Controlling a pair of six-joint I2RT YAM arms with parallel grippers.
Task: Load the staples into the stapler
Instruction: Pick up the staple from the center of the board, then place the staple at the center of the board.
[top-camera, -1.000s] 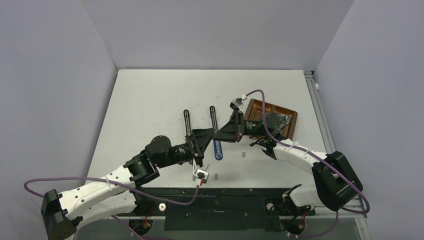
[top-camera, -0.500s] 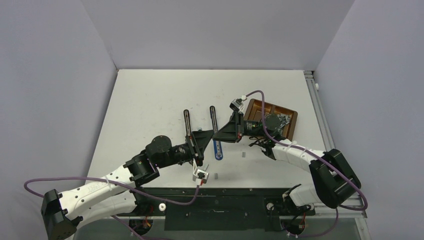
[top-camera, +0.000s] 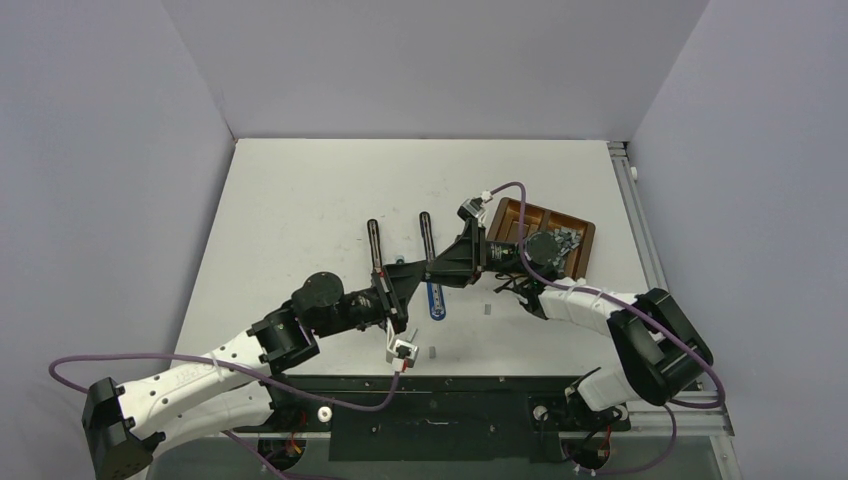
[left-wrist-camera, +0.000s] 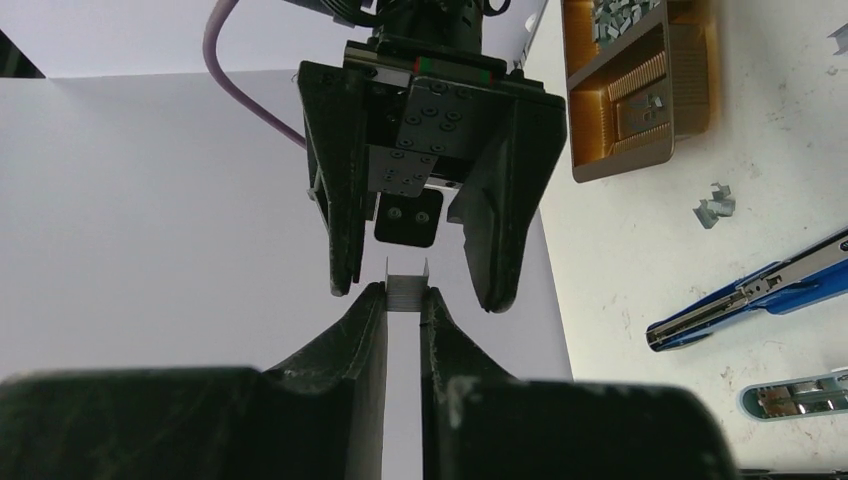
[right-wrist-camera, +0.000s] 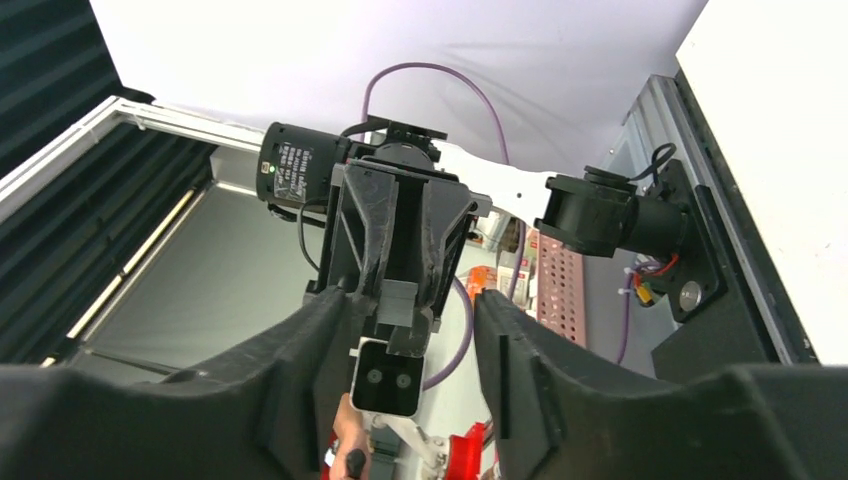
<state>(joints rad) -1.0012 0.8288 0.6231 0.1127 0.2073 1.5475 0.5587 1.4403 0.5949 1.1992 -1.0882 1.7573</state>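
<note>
My left pincer (left-wrist-camera: 403, 302) was clamped shut on a short grey staple strip (left-wrist-camera: 407, 289), held off the table (top-camera: 300, 200) at the very fingertips. Only its outer end showed; the rest was buried between the pads. My right pincer (right-wrist-camera: 410, 305) faced it nose to nose with its jaws apart, one finger on either side of the staple strip and neither touching it. It held nothing.

From above I could not make the staple strip out at all, because the black fingers met over the middle of the table and covered it. The stapler (left-wrist-camera: 745, 297) lay open on the table near by. Its blue-and-silver rail was cut off by the frame edge in my left wrist view, and from above it lay partly under my right pincer. Whether the rail was loaded I could not tell.

The brown tray (left-wrist-camera: 618, 168) lay off to the right, its far end cut off in the left wrist view. One compartment held a heap of staples (left-wrist-camera: 612, 14). The other, ribbed on the floor, held a piece or two (left-wrist-camera: 648, 100), too small to count. A few loose bits (left-wrist-camera: 714, 205) lay on the table between tray and stapler.
</note>
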